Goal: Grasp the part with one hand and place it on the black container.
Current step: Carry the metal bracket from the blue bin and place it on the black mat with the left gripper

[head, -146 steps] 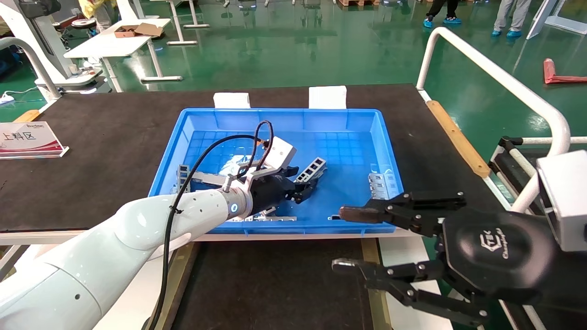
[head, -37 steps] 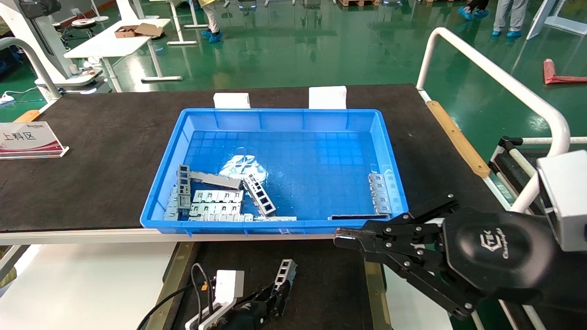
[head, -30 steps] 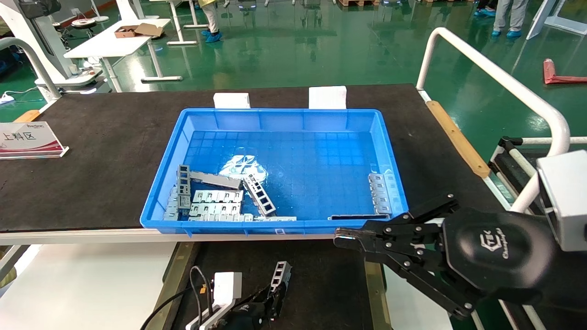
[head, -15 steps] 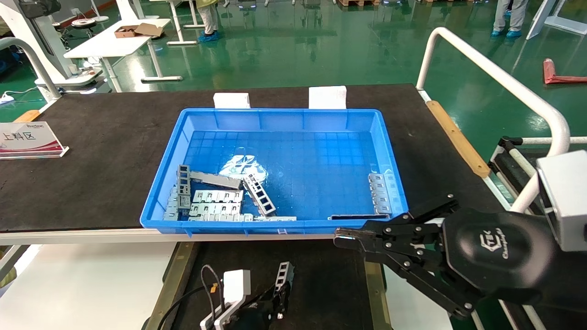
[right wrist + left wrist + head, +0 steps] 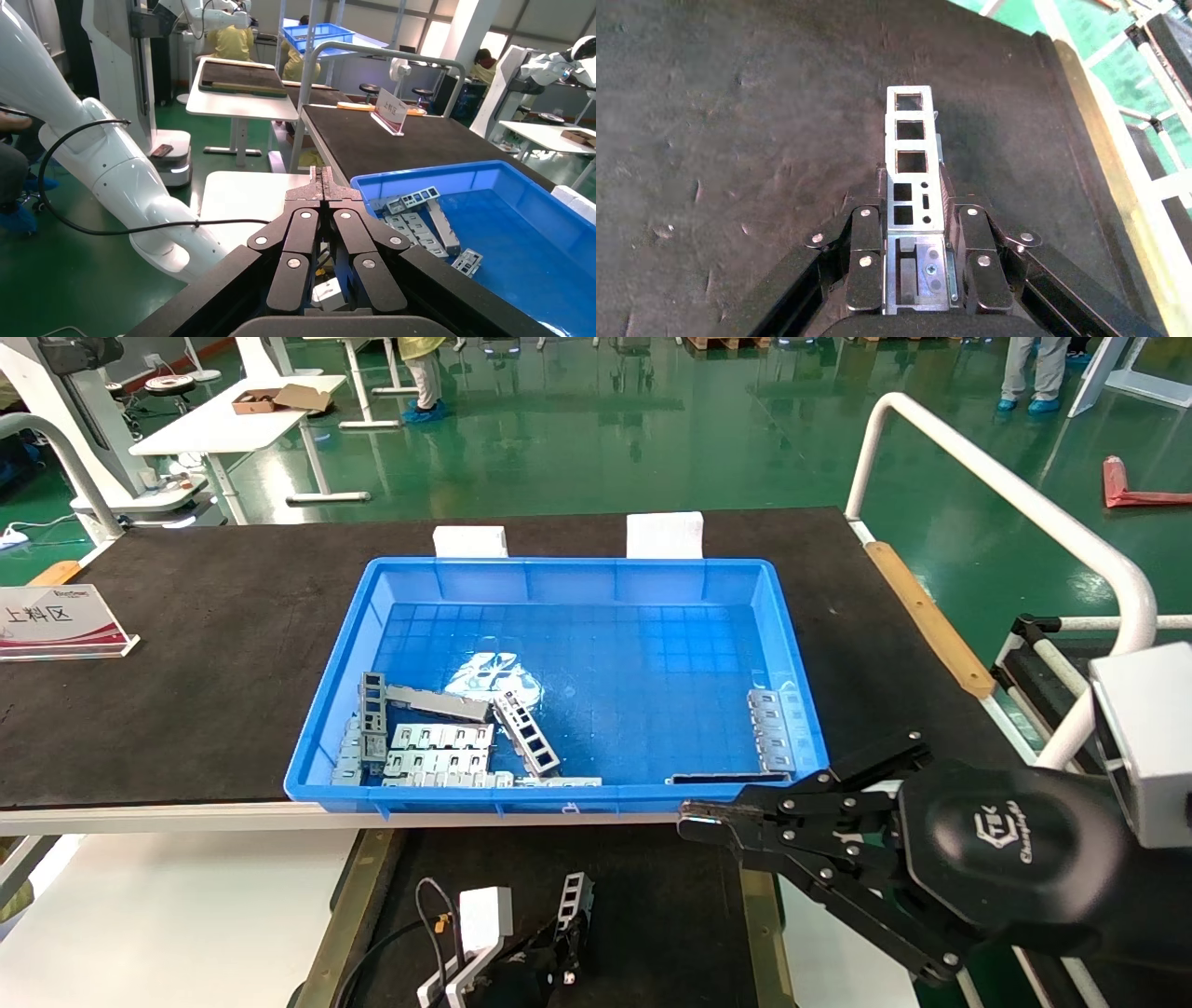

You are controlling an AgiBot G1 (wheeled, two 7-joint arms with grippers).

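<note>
The ladder-like metal part [image 5: 911,165] is clamped at its lower end between the fingers [image 5: 865,256] of the left gripper [image 5: 557,960], with three square windows projecting beyond the tips. Gripper and part are seen low over the matte black container [image 5: 652,915], near its centre, just on the near side of the blue gridded bin [image 5: 792,645]. Whether the part touches the felt cannot be told. The right gripper [image 5: 694,823] is held with fingers closed on nothing, at the bin's near right corner.
</note>
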